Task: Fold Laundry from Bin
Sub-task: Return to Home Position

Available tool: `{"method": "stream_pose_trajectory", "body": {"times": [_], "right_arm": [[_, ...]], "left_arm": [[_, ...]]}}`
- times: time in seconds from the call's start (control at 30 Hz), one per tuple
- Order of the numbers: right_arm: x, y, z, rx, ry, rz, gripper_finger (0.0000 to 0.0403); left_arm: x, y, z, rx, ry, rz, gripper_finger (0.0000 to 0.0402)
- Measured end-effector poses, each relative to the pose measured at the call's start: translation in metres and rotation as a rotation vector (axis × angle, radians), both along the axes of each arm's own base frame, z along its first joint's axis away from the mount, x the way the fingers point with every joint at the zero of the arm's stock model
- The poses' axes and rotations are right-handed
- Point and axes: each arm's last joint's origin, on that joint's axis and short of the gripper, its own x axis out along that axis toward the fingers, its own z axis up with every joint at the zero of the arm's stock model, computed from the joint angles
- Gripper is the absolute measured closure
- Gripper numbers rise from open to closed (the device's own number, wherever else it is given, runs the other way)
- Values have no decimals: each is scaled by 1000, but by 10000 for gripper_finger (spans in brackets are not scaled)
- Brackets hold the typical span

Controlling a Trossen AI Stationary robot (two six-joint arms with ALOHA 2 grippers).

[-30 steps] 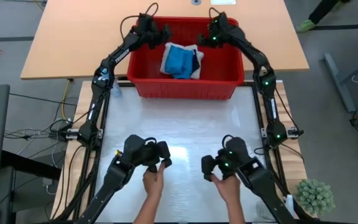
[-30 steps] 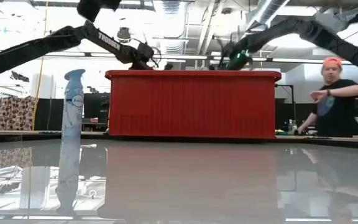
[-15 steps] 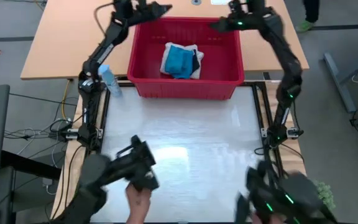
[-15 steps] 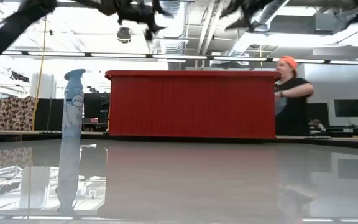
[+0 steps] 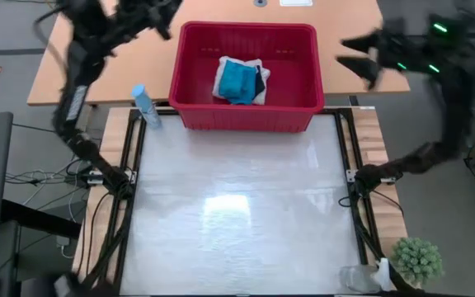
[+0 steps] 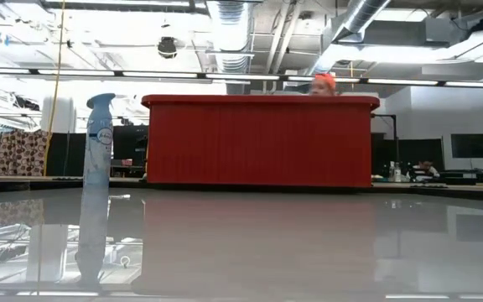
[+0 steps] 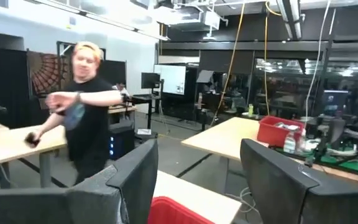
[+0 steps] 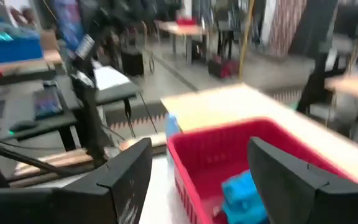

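The red bin (image 5: 246,111) stands at the table's far edge. The laundry lies on its floor in a small heap: a teal cloth (image 5: 237,82) on top of a white piece (image 5: 256,68) and a dark piece (image 5: 262,82). My left gripper (image 5: 165,15) is raised high, beyond the bin's far left corner, and stands open (image 7: 197,186) with nothing between its fingers. My right gripper (image 5: 358,58) is raised to the right of the bin, also open (image 8: 197,186) and empty, looking back at the bin (image 8: 229,155) and the teal cloth (image 8: 244,194).
A pale blue spray bottle (image 5: 145,106) stands upright just left of the bin. A small potted plant (image 5: 417,260) sits at the near right corner. A person moves behind the bin (image 6: 324,81). The shiny table surface (image 5: 237,214) lies between bin and near edge.
Both grippers have risen fast from above the bin's far rim and swung outward, the left toward the table's left, the right toward its right, each rolling as it went. The second pair of arms and the person's hands at the near edge have left the view. The laundry has not moved.
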Motion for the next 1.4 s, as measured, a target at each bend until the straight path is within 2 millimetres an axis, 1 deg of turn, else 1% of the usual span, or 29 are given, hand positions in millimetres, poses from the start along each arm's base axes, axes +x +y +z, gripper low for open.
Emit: {"method": "stream_pose_trajectory", "body": {"times": [0.07,0.17,0.3,0.4,0.5,0.6,0.67,0.73,0.83,0.9,1.0,1.1,1.2,1.23,1.33,1.4], "right_arm": [[-17,24,4,-30,-43,14,117],[-42,57,6,-49,-99,26,117],[-79,99,2,-97,-155,-46,117],[-95,119,-8,-94,-165,-93,117],[-103,130,-23,-42,-159,-104,117],[-105,132,-42,3,-143,-105,117],[-104,131,-56,12,-152,-91,117],[-99,127,-67,11,-188,-60,117],[-87,115,-91,41,-217,14,117],[-82,110,-107,47,-268,60,117],[-74,102,-132,54,-325,134,117],[-69,95,-157,109,-368,149,117],[-67,93,-181,132,-398,165,117],[-67,93,-189,141,-406,174,117],[-66,92,-213,182,-426,180,117],[-67,93,-228,193,-448,182,117]], "left_arm": [[-16,-19,5,-27,-3,-14,184],[-37,-43,4,-38,42,-28,184],[-63,-73,-1,-14,63,-24,184],[-78,-90,-13,4,46,-16,184],[-92,-104,-36,-14,-17,10,184],[-109,-122,-70,-18,-34,56,184],[-120,-133,-95,-36,-92,84,184],[-132,-145,-120,-49,-136,86,184],[-148,-162,-155,-75,-198,96,184],[-158,-174,-174,-91,-251,84,184],[-172,-190,-196,-95,-324,61,184],[-181,-200,-215,-101,-368,40,184],[-190,-210,-232,-113,-382,28,184],[-190,-211,-239,-134,-365,30,184],[-182,-205,-253,-249,-242,-3,184],[-177,-201,-259,-266,-195,-4,184]]}}
